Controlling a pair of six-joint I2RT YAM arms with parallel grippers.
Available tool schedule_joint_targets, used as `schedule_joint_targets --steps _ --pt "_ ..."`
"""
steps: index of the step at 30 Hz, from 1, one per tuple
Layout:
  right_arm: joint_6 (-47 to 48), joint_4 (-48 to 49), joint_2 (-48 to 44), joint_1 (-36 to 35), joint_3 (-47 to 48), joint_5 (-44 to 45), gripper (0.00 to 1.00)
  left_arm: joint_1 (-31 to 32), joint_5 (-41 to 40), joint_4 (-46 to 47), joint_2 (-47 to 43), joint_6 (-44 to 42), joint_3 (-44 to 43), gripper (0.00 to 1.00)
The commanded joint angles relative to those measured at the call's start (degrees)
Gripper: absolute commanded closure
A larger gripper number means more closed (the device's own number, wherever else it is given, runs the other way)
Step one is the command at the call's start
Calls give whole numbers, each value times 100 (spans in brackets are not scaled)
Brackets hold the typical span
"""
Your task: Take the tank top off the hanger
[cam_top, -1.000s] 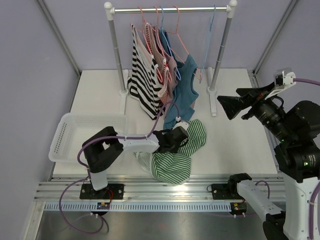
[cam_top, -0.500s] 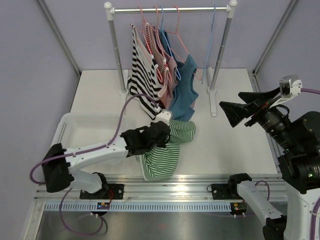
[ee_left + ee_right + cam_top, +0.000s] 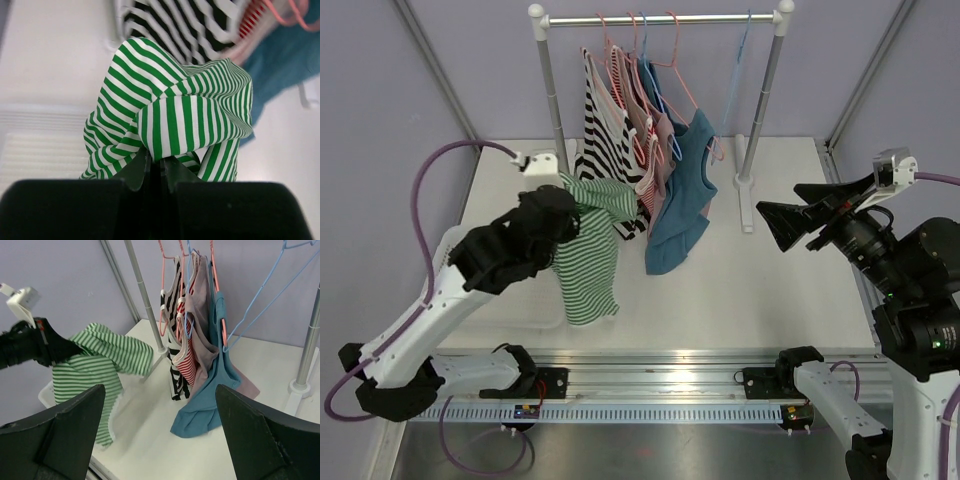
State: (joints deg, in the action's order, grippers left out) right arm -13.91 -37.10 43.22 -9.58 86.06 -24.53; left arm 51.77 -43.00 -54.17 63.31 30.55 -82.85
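Top external view takes in a white table (image 3: 800, 270) with a metal clothes rack (image 3: 660, 18) standing at its far side. The left arm (image 3: 430, 310) reaches up and over from its base toward the rack's left post, while the right arm (image 3: 910, 290) is raised at the table's right edge. A white slotted basket (image 3: 40, 140) sits on the near-left part of the table, largely covered by the left arm from above. On the rail hang a black-and-white striped top (image 3: 603, 150), a pale top with a red-striped one against it, and a blue tank top (image 3: 682, 200), all on pink hangers (image 3: 670, 60) except the pale top, which is on a blue one; a bare blue hanger (image 3: 735, 80) hangs near the right post. The green-and-white striped tank top (image 3: 588, 250) is held in the air over the left side of the table, just beside the black-and-white top, and droops in loose folds from the left gripper (image 3: 155, 167) rather than from the rail. That gripper's jaws are pressed together on a bunched fold of the green fabric, as the left wrist view shows. The right gripper (image 3: 160, 390) has its fingers spread wide with nothing between them, and points toward the rack, well apart from the clothes.
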Motion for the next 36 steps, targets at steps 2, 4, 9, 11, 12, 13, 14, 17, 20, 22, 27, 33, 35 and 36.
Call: schedule_joint_targets --steps 2,4,9,11,12,13,14,17,20,22,27,33,35,36 --pt "-50 308 99 27 -81 80 0 -1079 -271 -366 -336 -320 -504 100" --pt "-59 344 125 27 -142 80 1 -1823 -104 -331 -337 -540 -636 100" --pt "-156 555 213 18 -344 89 0 -3320 433 -296 -222 -673 -557 100" --pt "-173 660 257 27 -414 142 1 -3857 616 -199 -240 -638 -259 100" --pt "-173 687 283 27 -423 142 1 -4189 713 -155 -275 -603 -119 100" --pt "-191 722 309 27 -441 142 1 -4349 801 -42 -293 -576 152 100" --pt "-191 757 362 27 -467 125 0 -4499 915 11 -293 -541 329 100" --pt "-226 897 441 18 -572 46 0 -4991 1196 249 -258 -453 943 100" --pt "-322 1047 529 27 -652 1 1 -5264 1505 390 -205 -436 1331 99" --pt "-419 1195 591 27 -670 -34 0 -5344 1541 364 -240 -357 1447 95" --pt "-595 1767 872 27 -670 -262 1 -5370 1356 258 -635 -207 1631 1" --pt "-973 1952 1794 27 103 -929 0 -5370 1610 3 -1285 -321 1246 1" --pt "-973 1996 2137 9 410 -1088 1 -5370 2504 169 -1539 -661 1209 1" --pt "-851 1796 2268 18 559 -1054 1 -5361 2916 405 -1837 -777 1253 1"
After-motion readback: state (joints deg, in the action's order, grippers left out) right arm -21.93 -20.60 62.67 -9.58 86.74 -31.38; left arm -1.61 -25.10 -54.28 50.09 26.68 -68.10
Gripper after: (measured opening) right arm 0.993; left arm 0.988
